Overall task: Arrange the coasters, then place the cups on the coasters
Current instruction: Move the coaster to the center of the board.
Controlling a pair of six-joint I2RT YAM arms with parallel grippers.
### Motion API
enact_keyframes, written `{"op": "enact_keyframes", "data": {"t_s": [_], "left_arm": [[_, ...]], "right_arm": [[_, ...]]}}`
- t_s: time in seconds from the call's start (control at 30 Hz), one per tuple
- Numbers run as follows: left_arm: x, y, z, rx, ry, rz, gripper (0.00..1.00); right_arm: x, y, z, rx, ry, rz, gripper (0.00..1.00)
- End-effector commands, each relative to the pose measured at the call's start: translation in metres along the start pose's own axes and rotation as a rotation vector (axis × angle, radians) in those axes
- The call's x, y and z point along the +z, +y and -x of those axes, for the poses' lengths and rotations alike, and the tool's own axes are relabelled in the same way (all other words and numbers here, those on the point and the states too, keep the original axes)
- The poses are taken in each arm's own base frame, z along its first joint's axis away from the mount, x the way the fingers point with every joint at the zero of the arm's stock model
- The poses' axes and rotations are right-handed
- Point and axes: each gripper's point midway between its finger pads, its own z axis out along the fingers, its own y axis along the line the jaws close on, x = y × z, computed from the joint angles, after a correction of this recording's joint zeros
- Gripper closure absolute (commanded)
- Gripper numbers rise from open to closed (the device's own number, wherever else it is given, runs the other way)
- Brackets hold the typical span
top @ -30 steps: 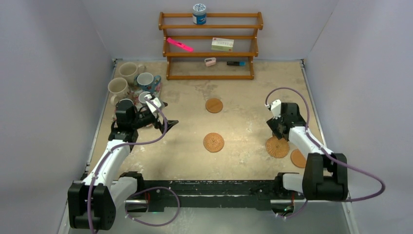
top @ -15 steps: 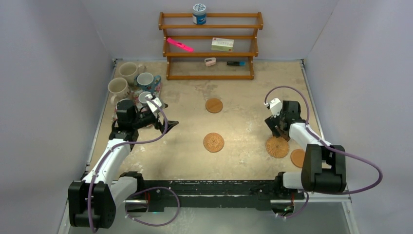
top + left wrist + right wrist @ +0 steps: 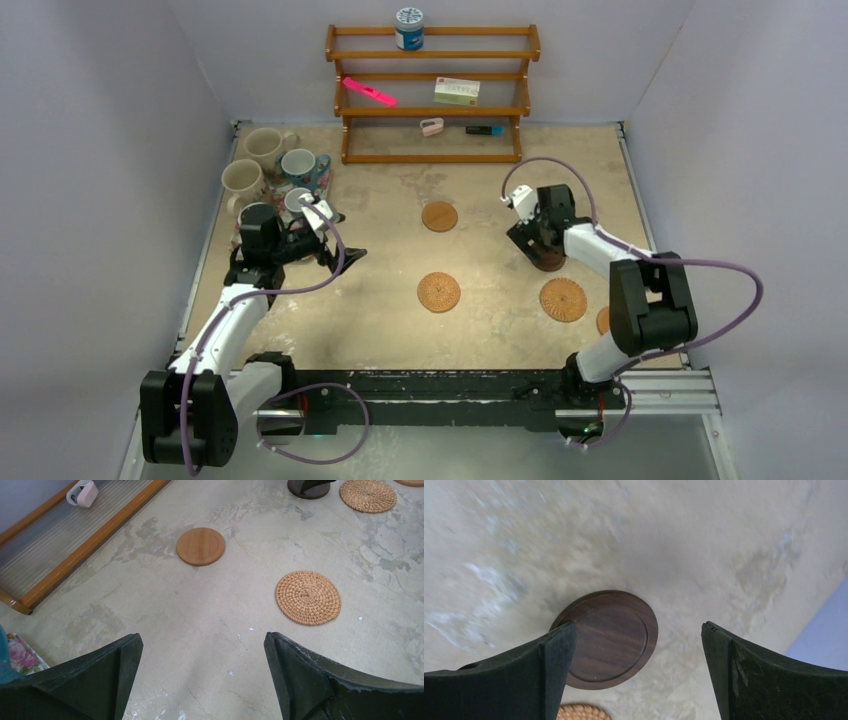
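A dark brown coaster (image 3: pixel 611 637) lies flat on the table just below my open right gripper (image 3: pixel 638 629), partly behind its left finger. From above, that gripper (image 3: pixel 535 245) hovers right of centre. A smooth tan coaster (image 3: pixel 439 216) and a woven coaster (image 3: pixel 439 291) lie mid-table. Another woven coaster (image 3: pixel 563 299) sits right, and one more (image 3: pixel 603 320) peeks from behind the right arm. Cups cluster at the back left: two cream cups (image 3: pixel 264 146) (image 3: pixel 242 180), a blue cup (image 3: pixel 303 168). My left gripper (image 3: pixel 342 235) is open and empty beside them.
A wooden rack (image 3: pixel 431 95) stands against the back wall with a blue-and-white canister (image 3: pixel 409 28) on top and small items on its shelves. A floral cloth mat (image 3: pixel 20 655) lies under the cups. Side walls close in on left and right.
My right gripper has swung away from the woven coaster at the right, toward the back left, and now hangs over the dark brown coaster. The left arm has not moved.
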Motion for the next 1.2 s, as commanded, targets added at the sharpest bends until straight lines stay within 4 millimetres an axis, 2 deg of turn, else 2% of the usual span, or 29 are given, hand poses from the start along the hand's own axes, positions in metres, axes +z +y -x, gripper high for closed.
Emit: {"op": "enact_keyframes", "data": {"t_s": [0.0, 0.07, 0.2, 0.33, 0.47, 0.67, 0.8, 1.07, 1.17], "left_arm": [[0.000, 0.007, 0.022, 0.068, -0.039, -0.002, 0.00], [0.000, 0.007, 0.021, 0.070, -0.038, 0.003, 0.00], [0.000, 0.008, 0.021, 0.071, -0.036, 0.005, 0.00], [0.001, 0.009, 0.020, 0.068, -0.033, 0.004, 0.00], [0.001, 0.010, 0.019, 0.066, -0.030, 0.008, 0.00], [0.001, 0.010, 0.019, 0.066, -0.029, 0.010, 0.00], [0.001, 0.010, 0.019, 0.064, -0.029, 0.008, 0.00], [0.001, 0.009, 0.020, 0.068, -0.033, 0.004, 0.00], [0.000, 0.008, 0.020, 0.069, -0.033, 0.004, 0.00]], "right_arm": [[0.014, 0.058, 0.006, 0.044, 0.058, 0.229, 0.01], [0.019, 0.067, 0.015, 0.025, 0.065, 0.251, 0.01], [0.021, 0.098, 0.029, -0.082, 0.047, 0.298, 0.01], [0.008, 0.124, 0.039, -0.144, -0.009, 0.366, 0.01], [-0.008, 0.133, 0.055, -0.150, -0.089, 0.400, 0.01], [-0.012, 0.129, 0.062, -0.151, -0.114, 0.375, 0.01], [-0.021, 0.126, 0.066, -0.160, -0.140, 0.369, 0.01], [-0.065, 0.095, 0.095, -0.150, -0.286, 0.265, 0.01], [-0.082, 0.078, 0.090, -0.181, -0.277, 0.195, 0.01]]}}
